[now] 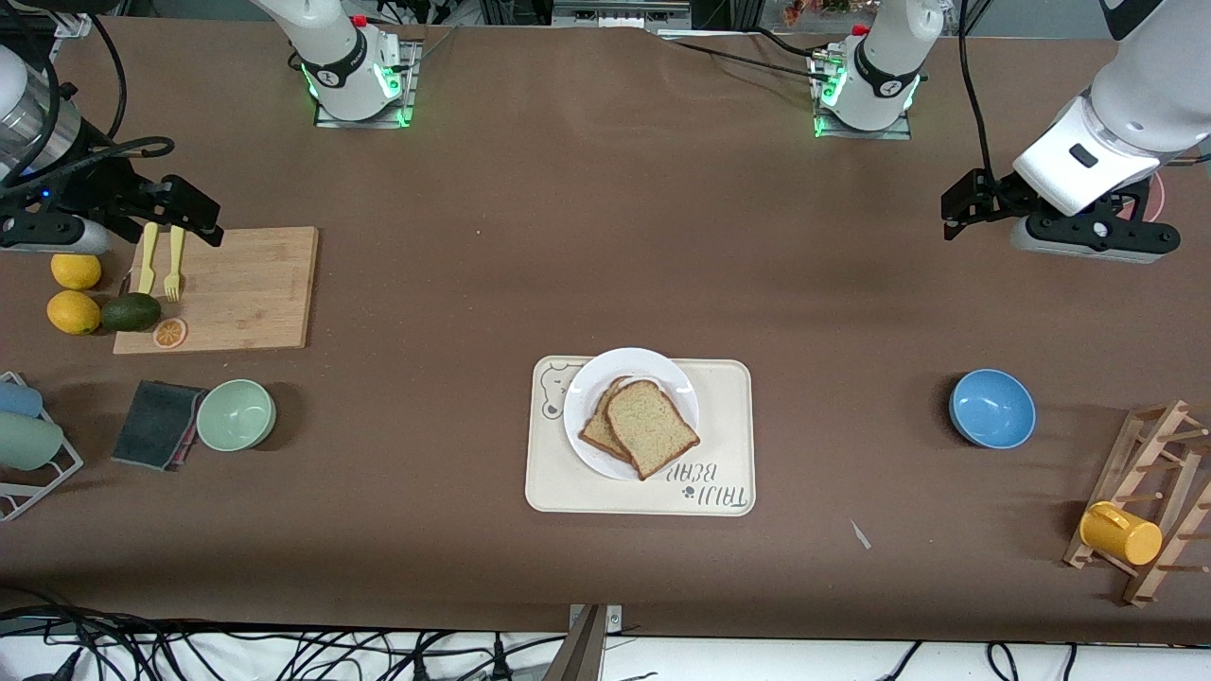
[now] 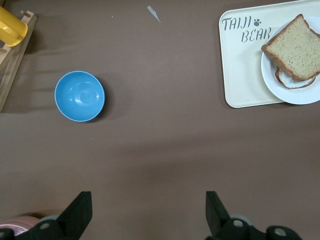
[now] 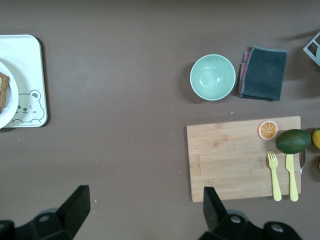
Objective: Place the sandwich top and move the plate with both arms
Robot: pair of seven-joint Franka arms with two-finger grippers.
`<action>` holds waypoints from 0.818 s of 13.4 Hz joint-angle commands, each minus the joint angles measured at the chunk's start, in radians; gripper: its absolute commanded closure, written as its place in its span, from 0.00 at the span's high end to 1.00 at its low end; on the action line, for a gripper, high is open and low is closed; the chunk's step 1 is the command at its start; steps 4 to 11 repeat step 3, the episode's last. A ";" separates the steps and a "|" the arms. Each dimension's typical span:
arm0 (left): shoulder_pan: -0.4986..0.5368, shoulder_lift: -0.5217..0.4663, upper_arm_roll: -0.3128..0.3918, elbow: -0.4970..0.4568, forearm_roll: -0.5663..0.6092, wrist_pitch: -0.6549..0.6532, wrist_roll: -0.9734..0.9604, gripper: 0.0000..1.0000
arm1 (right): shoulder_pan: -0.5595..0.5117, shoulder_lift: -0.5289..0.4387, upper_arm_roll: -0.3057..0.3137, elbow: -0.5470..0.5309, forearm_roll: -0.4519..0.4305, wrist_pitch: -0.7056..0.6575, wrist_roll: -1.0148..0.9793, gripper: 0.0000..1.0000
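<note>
Both tools, left (image 1: 949, 216) & right (image 1: 194, 216), splayed, well apart from sandwich top (image 1: 652, 427) on plate (image 1: 587, 383).

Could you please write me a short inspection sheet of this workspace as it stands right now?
Surface: brown table, small scrap near the front edge.
Job's things: sandwich top lies on a second slice on the plate; plate sits on the bear-print tray.
Clutter: blue bowl, green bowl, cutting board, avocado, yellow cup on a wooden rack.
Grippers: left gripper and right gripper open, holding nothing, each waiting at its own table end.
Cables: black bundle along the front edge.
Surroundings: two more white robot arms at the back edge.
</note>
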 commanded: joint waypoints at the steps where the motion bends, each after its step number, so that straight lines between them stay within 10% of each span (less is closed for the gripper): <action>1: -0.001 -0.011 0.004 -0.009 -0.026 0.006 -0.007 1.00 | -0.004 -0.006 -0.004 0.017 0.018 -0.028 0.003 1.00; 11: -0.008 -0.009 0.001 -0.003 -0.026 0.006 -0.007 1.00 | -0.004 -0.008 -0.002 0.017 0.018 -0.028 0.007 1.00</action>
